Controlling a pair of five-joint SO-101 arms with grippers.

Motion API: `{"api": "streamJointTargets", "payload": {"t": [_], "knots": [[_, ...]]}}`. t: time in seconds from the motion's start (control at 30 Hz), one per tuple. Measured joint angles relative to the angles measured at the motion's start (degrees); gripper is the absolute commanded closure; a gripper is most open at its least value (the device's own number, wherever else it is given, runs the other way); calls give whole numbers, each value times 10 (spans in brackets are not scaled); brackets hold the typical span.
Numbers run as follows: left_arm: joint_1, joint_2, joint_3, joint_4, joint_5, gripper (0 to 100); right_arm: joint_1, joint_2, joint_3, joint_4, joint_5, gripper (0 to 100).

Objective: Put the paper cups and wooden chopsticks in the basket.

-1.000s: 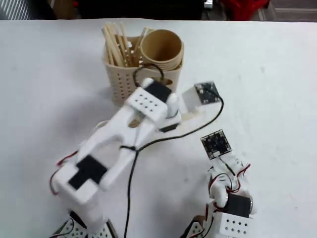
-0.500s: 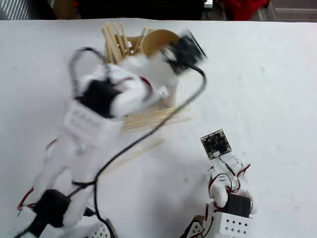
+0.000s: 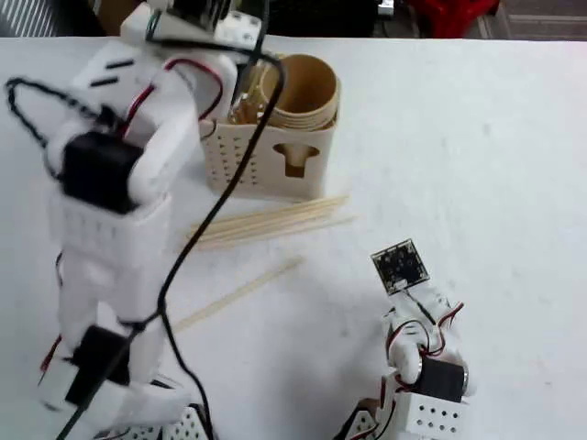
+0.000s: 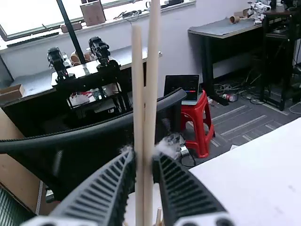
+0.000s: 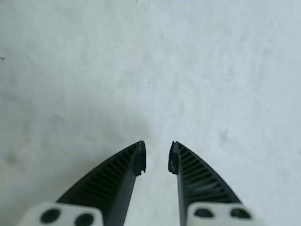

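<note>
**A:** What does the left gripper [image 4: 143, 157] hold?

**B:** It is clamped on a pair of pale wooden chopsticks [image 4: 145, 70]. Their long axis runs straight out between the jaws, away from the gripper.

**A:** And where is the basket from there?

**B:** In the high view the cream perforated plastic basket [image 3: 266, 160] stands on the white desk [image 3: 477, 137]. The left arm [image 3: 119, 183] is raised high, with its wrist end over the far left corner of the basket. So I judge that the basket lies below the gripper and a little to one side. The pair must point down into the opening before it is let go. Whether the tips are already over the opening, I cannot tell.

**A:** What stands in the way?

**B:** The stack of brown paper cups [image 3: 298, 87] fills the right half of the basket. The free room is in the left half, I think.

**A:** What else is on the desk?

**B:** A loose bundle of wooden chopsticks [image 3: 271, 220] lies just in front of the basket, nearly parallel to its front wall. Another thin wooden stick [image 3: 240, 291] lies nearer to the arms, on a diagonal.

**A:** And the right gripper [image 5: 156, 157]?

**B:** Its jaws are a little apart, with nothing between them, above bare desk. The right arm [image 3: 422, 367] rests well apart from the basket, but the right end of the bundle is near to it.
</note>
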Motion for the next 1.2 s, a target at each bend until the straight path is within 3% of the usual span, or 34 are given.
{"api": "streamJointTargets", "payload": {"t": [0.23, 0.47, 0.73, 0.9, 1.13, 1.2], "knots": [[-58, 104, 0, -35, 105, 979, 0, 0, 0, 0, 0, 900], [-98, 196, 0, -60, 131, 979, 0, 0, 0, 0, 0, 900], [-99, 204, 36, -60, 135, 979, 0, 0, 0, 0, 0, 900], [-99, 138, 165, -119, 135, 978, 0, 0, 0, 0, 0, 900], [-99, -31, 496, -345, 125, 859, 0, 0, 0, 0, 0, 900], [-99, -66, 555, -367, 119, 859, 0, 0, 0, 0, 0, 900]]}}
